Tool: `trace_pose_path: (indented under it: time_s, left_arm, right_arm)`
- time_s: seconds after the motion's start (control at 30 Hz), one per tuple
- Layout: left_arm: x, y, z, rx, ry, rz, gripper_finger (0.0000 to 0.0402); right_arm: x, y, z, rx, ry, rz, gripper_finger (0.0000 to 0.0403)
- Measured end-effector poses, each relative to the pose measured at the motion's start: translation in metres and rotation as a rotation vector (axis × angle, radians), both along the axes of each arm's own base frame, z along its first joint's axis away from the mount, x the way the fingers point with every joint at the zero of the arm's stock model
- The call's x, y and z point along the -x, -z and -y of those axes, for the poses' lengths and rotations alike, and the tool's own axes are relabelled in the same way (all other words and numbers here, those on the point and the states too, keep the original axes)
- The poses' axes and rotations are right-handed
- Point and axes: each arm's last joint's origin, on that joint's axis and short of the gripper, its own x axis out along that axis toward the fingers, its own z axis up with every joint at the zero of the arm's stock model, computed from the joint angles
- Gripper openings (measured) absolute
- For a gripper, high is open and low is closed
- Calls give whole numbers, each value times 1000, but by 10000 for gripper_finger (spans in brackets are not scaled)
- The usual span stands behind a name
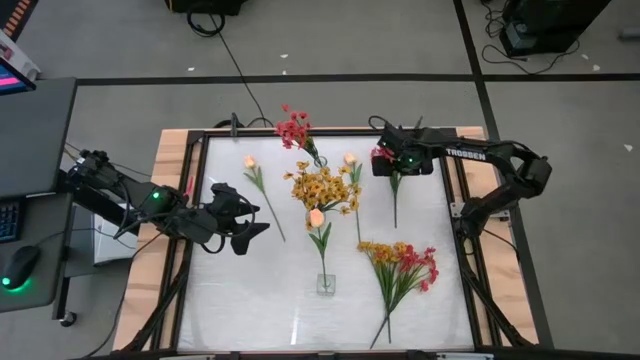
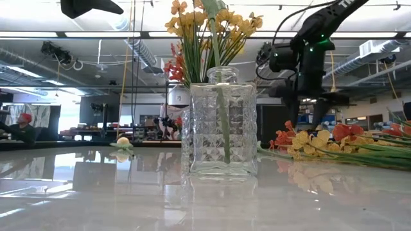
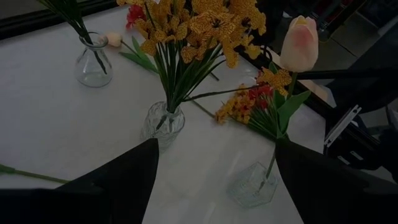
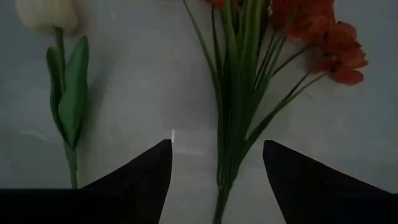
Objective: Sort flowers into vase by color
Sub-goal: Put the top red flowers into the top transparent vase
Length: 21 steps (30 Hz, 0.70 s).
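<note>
three clear glass vases stand along the table's middle line: the far vase (image 1: 319,160) holds a red sprig (image 1: 294,128), the middle vase (image 3: 163,122) a dense yellow-orange bunch (image 1: 322,187), and the near vase (image 1: 326,283) one peach tulip (image 1: 316,218), upright. loose on the white table lie a peach tulip at left (image 1: 251,163), another beside the bunch (image 1: 351,160), a red sprig (image 4: 249,74) at far right, and a mixed red and yellow-orange cluster (image 1: 400,264) at near right.
</note>
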Motion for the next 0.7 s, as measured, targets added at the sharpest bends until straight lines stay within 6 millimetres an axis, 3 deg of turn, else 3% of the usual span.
trace_pose_path:
  time_s: [0.7]
  left_arm:
    - [0,0,0,0,0,0,327]
  right_arm:
    - [10,33,-2,37,64,29,238]
